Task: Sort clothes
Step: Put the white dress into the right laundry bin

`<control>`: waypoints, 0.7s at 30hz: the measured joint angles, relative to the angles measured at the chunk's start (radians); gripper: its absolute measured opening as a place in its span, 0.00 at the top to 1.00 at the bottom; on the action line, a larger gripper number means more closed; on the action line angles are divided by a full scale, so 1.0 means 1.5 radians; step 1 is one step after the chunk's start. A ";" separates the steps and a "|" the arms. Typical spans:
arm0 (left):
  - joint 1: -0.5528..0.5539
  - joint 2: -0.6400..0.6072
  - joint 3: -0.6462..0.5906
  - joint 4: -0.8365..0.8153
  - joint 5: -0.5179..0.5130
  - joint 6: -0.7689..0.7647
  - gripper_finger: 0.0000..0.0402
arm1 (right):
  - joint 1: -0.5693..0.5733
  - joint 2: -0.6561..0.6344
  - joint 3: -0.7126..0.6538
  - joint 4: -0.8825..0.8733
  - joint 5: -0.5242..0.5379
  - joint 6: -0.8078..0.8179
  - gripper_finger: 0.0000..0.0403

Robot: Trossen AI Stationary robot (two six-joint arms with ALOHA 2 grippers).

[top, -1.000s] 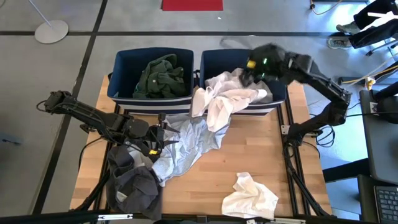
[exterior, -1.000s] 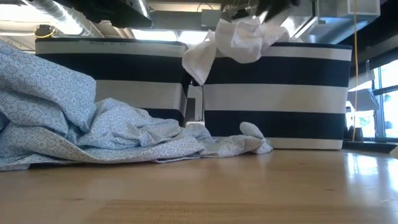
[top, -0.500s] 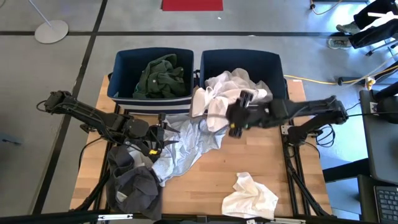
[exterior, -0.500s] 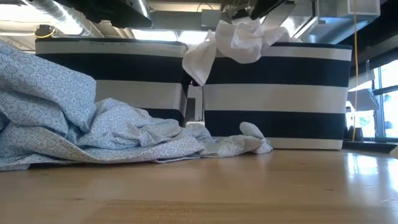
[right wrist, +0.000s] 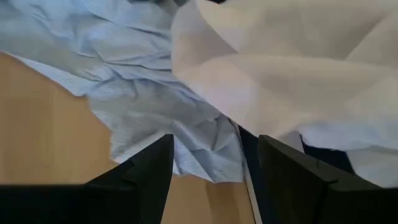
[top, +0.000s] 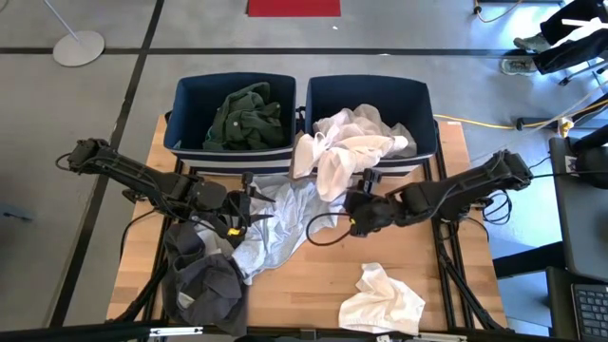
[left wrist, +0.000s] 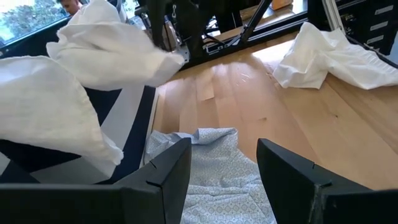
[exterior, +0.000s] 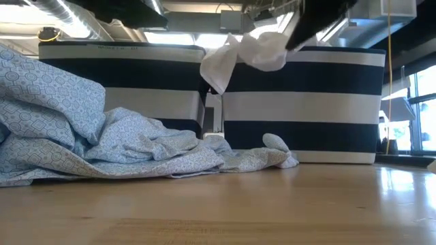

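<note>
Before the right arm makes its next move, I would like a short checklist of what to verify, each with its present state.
1. Right gripper empty and open: ok. The right wrist view shows its fingers apart with nothing between them.
2. White garment fully inside the right bin: not ok. Part hangs over the front wall.
3. Light blue garment reachable: ok. It lies on the table below the right gripper.
4. Left gripper out of the way: not ok. It sits over the same light blue garment, open and empty.
5. Second white garment free: ok. It lies alone near the table's front edge.
6. Dark green garment sorted: ok. It is in the left bin.
</note>
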 joint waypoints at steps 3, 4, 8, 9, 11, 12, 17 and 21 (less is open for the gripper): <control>0.000 0.000 0.000 -0.002 0.000 0.001 0.57 | -0.012 0.000 -0.040 0.039 0.032 -0.005 0.42; 0.000 0.000 0.000 -0.001 0.000 0.001 0.57 | -0.018 0.000 -0.050 0.055 0.046 -0.008 0.42; 0.000 0.000 0.000 -0.002 0.000 0.002 0.57 | -0.047 0.000 -0.072 0.111 0.089 -0.053 0.42; 0.000 0.000 0.000 -0.002 0.000 0.002 0.57 | -0.055 0.001 -0.072 0.121 0.100 -0.063 0.42; 0.000 0.000 0.000 -0.002 0.000 0.004 0.57 | -0.068 0.000 -0.072 0.156 0.122 -0.092 0.42; 0.000 0.000 0.000 -0.002 0.000 0.005 0.57 | -0.074 0.000 -0.072 0.175 0.136 -0.109 0.42; 0.000 0.000 0.000 -0.002 0.000 0.007 0.57 | -0.099 0.000 -0.059 0.256 0.236 -0.219 0.42; 0.000 0.000 0.000 -0.002 0.000 0.007 0.57 | -0.129 -0.001 -0.021 0.265 0.301 -0.268 0.42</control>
